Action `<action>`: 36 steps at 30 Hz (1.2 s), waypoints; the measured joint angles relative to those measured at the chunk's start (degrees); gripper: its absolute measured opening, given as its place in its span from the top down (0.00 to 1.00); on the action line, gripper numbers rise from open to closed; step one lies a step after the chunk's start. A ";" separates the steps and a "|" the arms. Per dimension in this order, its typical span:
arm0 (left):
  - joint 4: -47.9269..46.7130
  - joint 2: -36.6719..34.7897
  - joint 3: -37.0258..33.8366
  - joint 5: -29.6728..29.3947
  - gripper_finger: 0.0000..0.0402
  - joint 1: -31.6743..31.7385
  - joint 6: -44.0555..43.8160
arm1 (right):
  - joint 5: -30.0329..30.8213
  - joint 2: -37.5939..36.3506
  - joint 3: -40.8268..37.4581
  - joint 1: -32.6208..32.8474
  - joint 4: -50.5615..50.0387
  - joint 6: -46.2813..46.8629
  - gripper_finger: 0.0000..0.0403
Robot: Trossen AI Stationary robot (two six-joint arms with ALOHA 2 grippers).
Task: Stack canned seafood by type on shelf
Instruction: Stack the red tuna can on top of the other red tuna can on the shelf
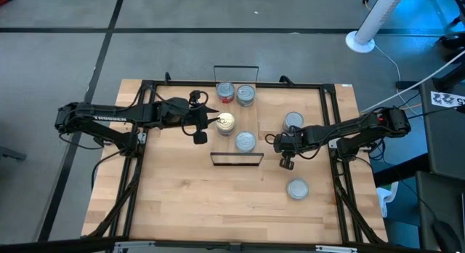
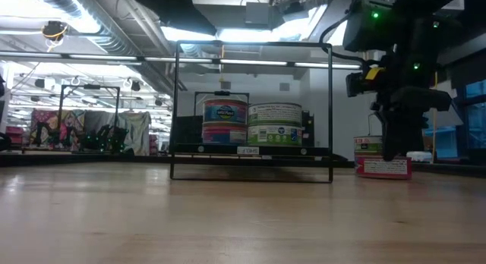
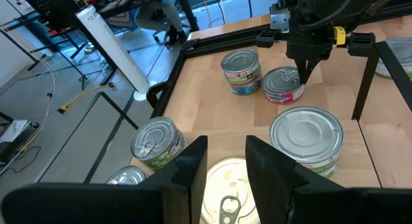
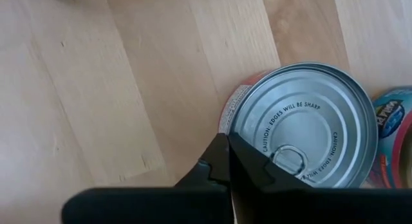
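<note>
The shelf is a light-wood board between two black wire frames. More than four tins stand on it, among them a red-label tin, a silver one, a gold-top tin and a silver one. My left gripper is open by a narrow gap, over the left edge of the gold top. My right gripper is shut and points down at a red-sided tin on the table, right of the shelf. Another tin stands just beyond that one. My left gripper's fingers stand over the gold-top tin; I cannot tell whether they touch it. My right gripper's shut fingertips meet the red-sided tin's silver lid near its rim. They come from above, pointing down. The tin sits upright on the table.
One more silver-top tin stands alone on the table toward the near right. A black frame runs around the tabletop's edges. The near half of the table is bare wood.
</note>
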 joint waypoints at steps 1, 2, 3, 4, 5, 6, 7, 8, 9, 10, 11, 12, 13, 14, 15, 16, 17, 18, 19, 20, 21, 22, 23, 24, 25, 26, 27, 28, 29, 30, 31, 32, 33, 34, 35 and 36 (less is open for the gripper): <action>0.00 0.00 0.00 0.00 0.75 0.02 0.00 | 0.00 0.00 0.02 0.00 0.20 -0.02 1.00; 0.00 0.00 0.00 -0.02 0.75 0.02 0.00 | 0.00 0.00 0.02 0.00 0.24 -0.02 1.00; 0.00 0.00 0.00 -0.01 0.75 0.01 0.00 | 0.00 0.00 0.02 0.00 0.22 -0.02 1.00; 0.00 0.00 0.00 0.00 0.75 0.00 0.00 | 0.02 0.00 0.02 0.00 0.27 -0.02 1.00; 0.00 0.00 0.00 0.00 0.75 0.00 0.00 | 0.02 0.00 0.02 0.00 0.41 -0.02 1.00; 0.00 0.00 0.00 0.00 0.75 0.01 0.00 | 0.02 -0.02 0.02 0.00 0.73 -0.02 1.00; 0.00 0.00 0.00 -0.01 0.75 0.02 0.00 | 0.02 -0.02 0.02 0.00 1.26 -0.02 1.00; 0.00 0.00 0.00 0.00 0.75 0.02 0.00 | 0.04 -0.02 0.02 0.00 1.82 -0.02 1.00; 0.00 0.00 0.00 0.00 0.75 0.02 0.00 | 0.04 -0.03 0.03 0.00 2.24 -0.03 1.00; 0.00 0.00 0.00 -0.01 0.75 0.00 0.00 | 0.04 -0.04 0.04 0.00 2.54 -0.07 1.00; 0.00 0.00 0.00 0.00 0.75 0.01 0.00 | 0.06 -0.04 0.04 0.00 2.77 -0.21 1.00; 0.00 0.00 0.00 0.00 0.75 0.01 0.00 | 0.06 -0.04 0.04 0.00 2.91 -0.38 1.00; 0.00 0.00 0.00 0.00 0.75 0.01 0.00 | 0.14 -0.04 0.04 0.00 2.94 -0.42 1.00; 0.00 0.00 0.00 -0.01 0.75 0.01 0.00 | 0.26 -0.04 0.04 0.00 2.93 -0.44 1.00; 0.00 0.00 0.00 0.00 0.75 0.02 0.00 | 0.38 -0.04 0.04 0.00 2.93 -0.45 1.00; 0.00 0.00 0.00 0.00 0.75 0.02 0.00 | 0.56 -0.04 0.04 0.00 2.93 -0.44 1.00; 0.00 0.00 0.00 -0.01 0.75 0.01 0.00 | 0.63 -0.04 0.04 0.00 2.93 -0.50 1.00; 0.00 0.00 0.00 0.00 0.75 0.02 0.00 | 0.63 -0.04 0.04 0.00 2.93 -0.63 1.00; 0.00 0.00 0.00 -0.01 0.75 0.01 0.00 | 0.63 -0.04 0.04 0.00 2.93 -0.63 1.00; 0.00 0.00 0.00 0.00 0.75 0.01 0.00 | 0.66 -0.04 0.04 0.00 2.93 -0.66 1.00; 0.00 0.00 0.00 -0.02 0.75 0.00 0.00 | 0.63 -0.04 0.04 0.00 2.93 -0.66 1.00; 0.00 0.00 0.00 0.00 0.75 0.02 0.00 | 0.66 -0.04 0.15 0.00 2.79 -0.66 1.00; 0.00 0.00 0.00 0.00 0.75 0.02 0.00 | 0.66 -0.04 0.46 0.00 2.43 -0.73 1.00; 0.00 0.00 0.00 0.00 0.75 0.00 0.00 | 0.68 -0.04 0.90 0.00 2.18 -0.85 1.00; 0.00 0.00 0.00 -0.02 0.75 0.00 0.00 | 0.68 -0.04 1.43 0.00 2.13 -1.16 1.00; 0.00 0.00 0.00 0.00 0.75 0.01 0.00 | 0.68 -0.04 2.01 0.00 2.15 -1.91 1.00; 0.00 0.00 0.00 0.00 0.75 0.02 0.00 | 0.68 -0.04 2.57 0.00 2.09 -2.52 1.00; 0.00 0.00 0.00 -0.01 0.75 0.02 0.00 | 0.68 -0.04 3.27 0.00 1.66 -3.25 1.00; 0.00 0.00 0.00 -0.01 0.75 0.02 0.00 | 0.68 -0.04 4.01 0.00 1.16 -3.74 1.00; 0.00 0.00 0.00 0.00 0.75 0.02 0.00 | 0.77 -0.07 4.62 0.00 0.86 -4.04 1.00; 0.00 0.00 0.00 0.00 0.75 0.02 0.00 | 1.09 -0.07 5.18 0.00 0.76 -4.28 1.00; 0.00 0.00 0.00 0.00 0.75 0.02 0.00 | 1.42 -0.07 5.71 0.00 0.70 -4.63 1.00; 0.00 0.00 0.00 0.00 0.75 0.00 0.00 | 1.63 -0.07 6.31 0.00 0.45 -4.94 1.00; 0.00 0.00 0.00 -0.01 0.75 0.02 0.00 | 1.69 -0.07 6.91 0.00 -0.02 -5.17 1.00; 0.00 0.00 0.00 -0.01 0.75 0.01 0.00 | 1.82 -0.07 7.41 0.00 -0.42 -5.32 1.00; 0.00 0.00 0.00 0.00 0.75 0.01 0.00 | 2.17 -0.07 7.76 0.00 -0.78 -5.35 1.00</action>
